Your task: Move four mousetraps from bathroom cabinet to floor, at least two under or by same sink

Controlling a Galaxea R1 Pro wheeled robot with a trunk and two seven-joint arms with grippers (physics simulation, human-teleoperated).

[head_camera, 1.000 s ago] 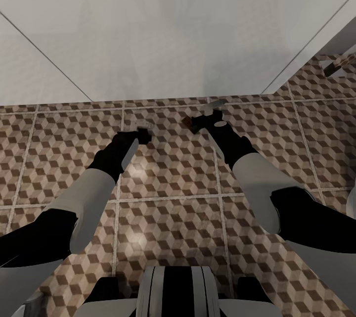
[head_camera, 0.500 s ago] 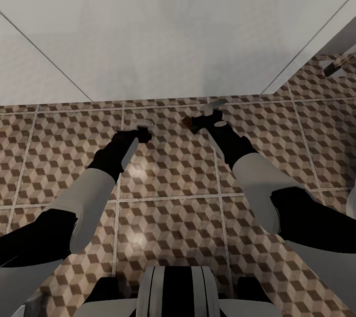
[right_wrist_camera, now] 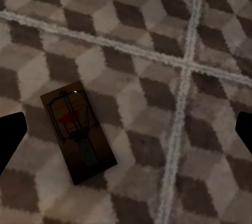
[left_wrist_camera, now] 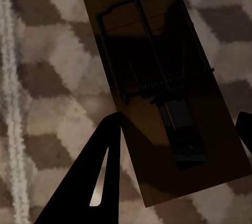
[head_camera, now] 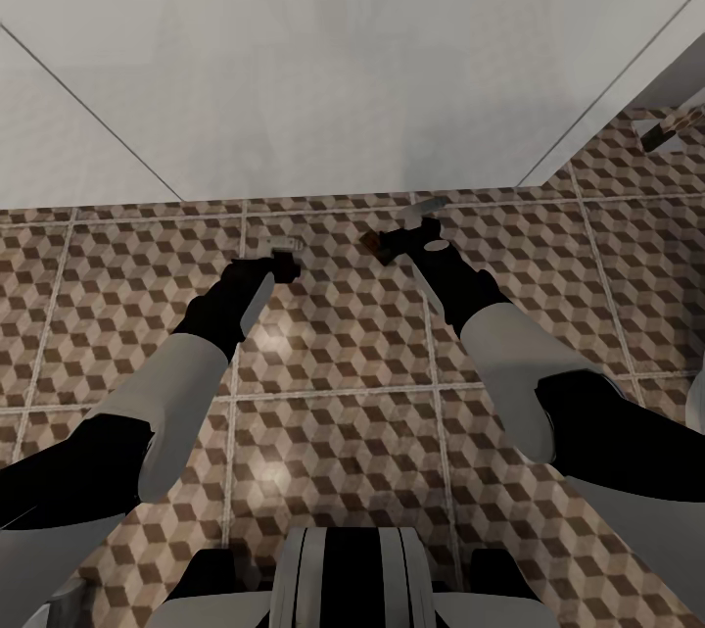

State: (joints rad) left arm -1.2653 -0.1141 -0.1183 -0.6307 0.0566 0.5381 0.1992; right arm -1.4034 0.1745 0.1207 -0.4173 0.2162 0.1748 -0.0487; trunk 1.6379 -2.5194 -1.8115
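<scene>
Hovering low over the cube-patterned bathroom floor (head_camera: 333,432) at frame centre, only the right pincer stood wide open, holding nothing. The left pincer (left_wrist_camera: 176,145) gripped one mousetrap (left_wrist_camera: 163,87) by its sides, above the tiles. The right pincer (right_wrist_camera: 126,129) hung above another mousetrap (right_wrist_camera: 77,137), lower left.

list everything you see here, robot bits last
mousetraps: two, dark brown in shadow, one held in the left pincer above the floor, one flat on the floor below the right pincer
bathroom floor: one, brown, beige and white cube-pattern tiles, pale grout
white surface: one, pale, across the head view's upper part
small object: one, brownish, far right, too small to identify
arms: two, white and black, left, right
pincers: two, black, left closed on a mousetrap, right open, over the floor
trunk: black and white
</scene>
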